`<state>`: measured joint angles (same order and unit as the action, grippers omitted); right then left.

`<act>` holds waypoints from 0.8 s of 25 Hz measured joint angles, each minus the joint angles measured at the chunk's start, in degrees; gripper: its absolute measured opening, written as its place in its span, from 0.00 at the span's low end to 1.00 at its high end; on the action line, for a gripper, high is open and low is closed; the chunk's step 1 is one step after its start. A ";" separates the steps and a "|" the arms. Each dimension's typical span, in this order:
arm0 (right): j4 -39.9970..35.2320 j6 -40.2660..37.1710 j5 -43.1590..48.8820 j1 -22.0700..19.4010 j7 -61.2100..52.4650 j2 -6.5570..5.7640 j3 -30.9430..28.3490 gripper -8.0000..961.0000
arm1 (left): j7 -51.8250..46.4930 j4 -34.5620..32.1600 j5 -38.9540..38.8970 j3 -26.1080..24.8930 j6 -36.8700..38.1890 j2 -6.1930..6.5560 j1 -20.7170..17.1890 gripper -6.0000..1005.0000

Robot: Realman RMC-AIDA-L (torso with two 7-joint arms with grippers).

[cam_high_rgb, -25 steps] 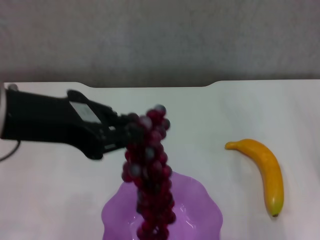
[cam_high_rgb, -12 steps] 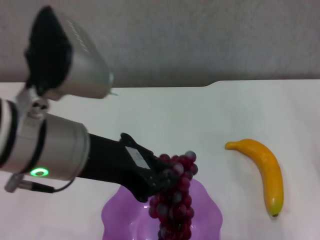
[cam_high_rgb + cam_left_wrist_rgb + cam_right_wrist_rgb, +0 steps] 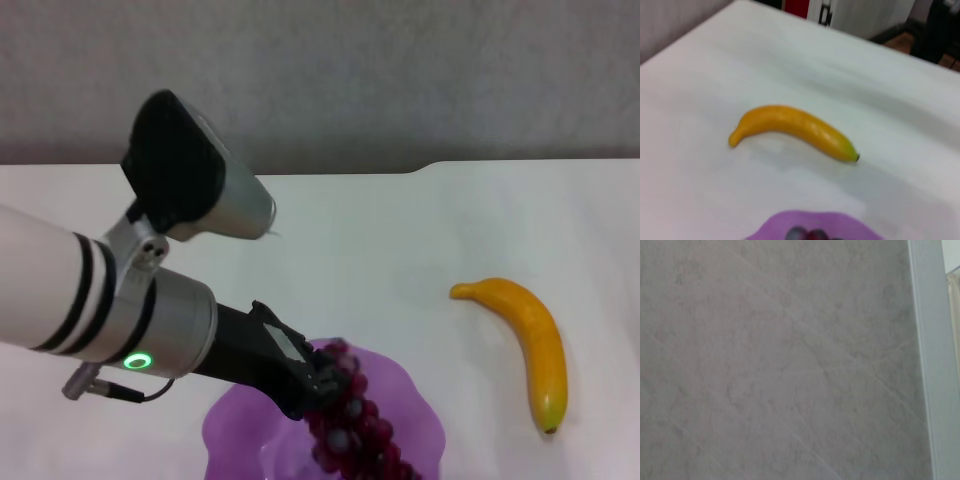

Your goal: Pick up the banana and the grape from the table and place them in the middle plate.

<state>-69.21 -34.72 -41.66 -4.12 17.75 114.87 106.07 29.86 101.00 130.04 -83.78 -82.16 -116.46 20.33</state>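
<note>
In the middle plate [image 3: 415, 425], the grape [image 3: 350, 430], gripped by the left tool [image 3: 318, 385].

Grape [image 3: 350, 425] in middle plate [image 3: 420, 420]; banana [image 3: 525, 345] lies right.

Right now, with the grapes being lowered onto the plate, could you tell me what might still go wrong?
The left hand holds the long bunch of dark red grapes over the glossy purple scalloped plate, toward its near-right side; released there, the bunch might spill over the rim. The curved yellow banana lies alone on the white table, and the bunch may leave it little room on the plate.
</note>
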 joint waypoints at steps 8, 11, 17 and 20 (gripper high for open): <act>0.31 0.00 0.00 0.14 0.00 0.00 0.01 0.90 | -0.69 -4.55 2.97 1.81 2.11 0.02 1.57 0.19; 0.38 0.00 0.00 0.16 0.00 0.00 0.01 0.90 | -0.78 -4.91 3.05 1.90 2.52 0.05 1.74 0.19; 0.41 0.00 0.00 0.16 0.00 0.00 0.01 0.90 | -2.19 -5.89 5.27 1.51 3.06 0.03 1.96 0.20; 0.41 0.00 0.00 0.16 0.00 0.00 0.01 0.90 | -3.30 -5.91 6.95 1.72 3.82 0.00 1.93 0.23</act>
<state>-68.80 -34.72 -41.66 -3.95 17.75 114.87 106.08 26.56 95.10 136.98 -82.06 -78.34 -116.45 22.26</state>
